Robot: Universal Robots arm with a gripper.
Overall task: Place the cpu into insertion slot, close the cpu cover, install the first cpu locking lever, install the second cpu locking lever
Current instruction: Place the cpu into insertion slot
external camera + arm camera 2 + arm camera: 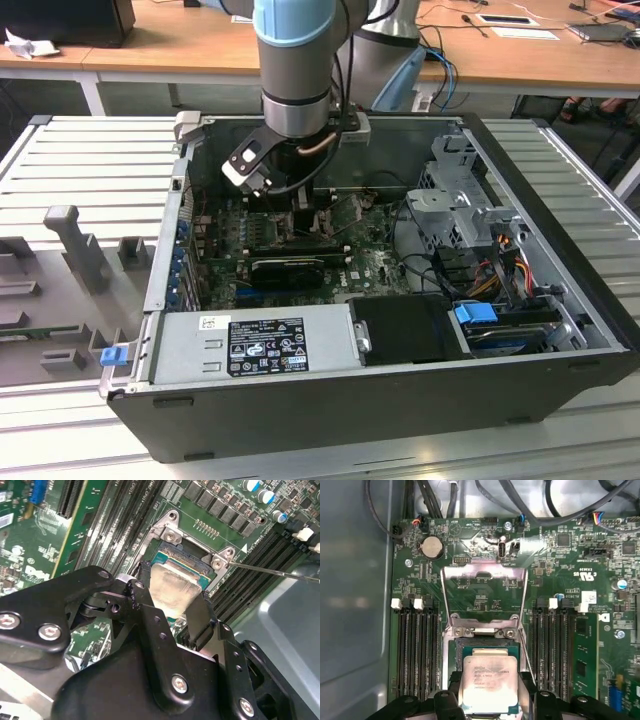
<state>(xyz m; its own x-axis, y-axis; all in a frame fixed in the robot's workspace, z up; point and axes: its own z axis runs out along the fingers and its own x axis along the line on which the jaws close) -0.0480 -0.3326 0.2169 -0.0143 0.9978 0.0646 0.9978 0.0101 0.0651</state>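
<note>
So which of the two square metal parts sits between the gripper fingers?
The cpu, the solid pale chip over the insertion slot; the cpu cover is the windowed frame swung open.

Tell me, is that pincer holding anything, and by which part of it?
Yes. The pincer holds the cpu, its fingers clamped on two opposite side edges of the square chip, at the insertion slot.

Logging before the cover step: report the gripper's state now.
Gripper: shut on the cpu, gripping two opposite edges, over the insertion slot.
</note>
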